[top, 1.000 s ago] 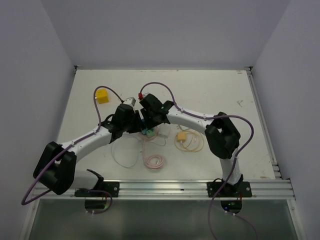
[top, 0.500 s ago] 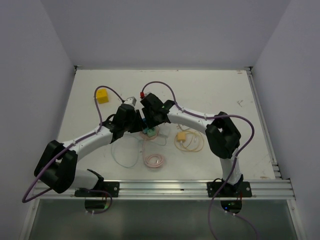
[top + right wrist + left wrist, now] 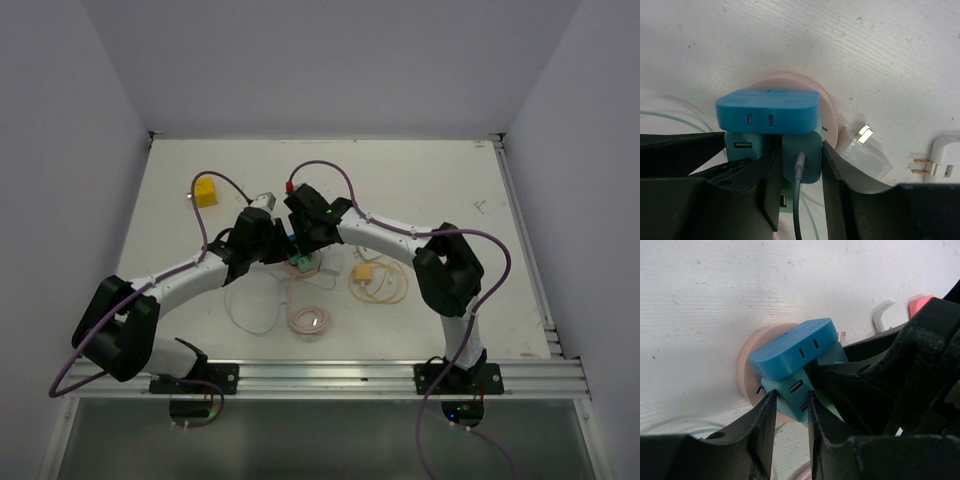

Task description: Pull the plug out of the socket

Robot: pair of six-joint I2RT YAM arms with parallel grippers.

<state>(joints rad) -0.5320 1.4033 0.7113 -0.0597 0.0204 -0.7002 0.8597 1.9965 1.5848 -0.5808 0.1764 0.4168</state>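
White table (image 3: 420, 190), walled on three sides. At its centre the left gripper (image 3: 790, 407) is clamping the teal socket (image 3: 792, 347). The right gripper (image 3: 801, 172) is pinching the plug (image 3: 801, 150), which appears seated in the socket's side with its cord (image 3: 796, 215) trailing. Risks: a slipping left hold would let the socket rise with the plug, and a skewed pull could jam it. The plug's seating is hidden, and from above the arms are covering the joint.

Blue adaptor (image 3: 766, 110), teal socket (image 3: 792, 390) and teal plug (image 3: 801, 160) with grey cord (image 3: 797, 210), pink disc (image 3: 752, 357), white charger (image 3: 865, 155), yellow block (image 3: 205, 192), purple cables (image 3: 322, 163), all on a white, faintly streaked counter (image 3: 420, 190).
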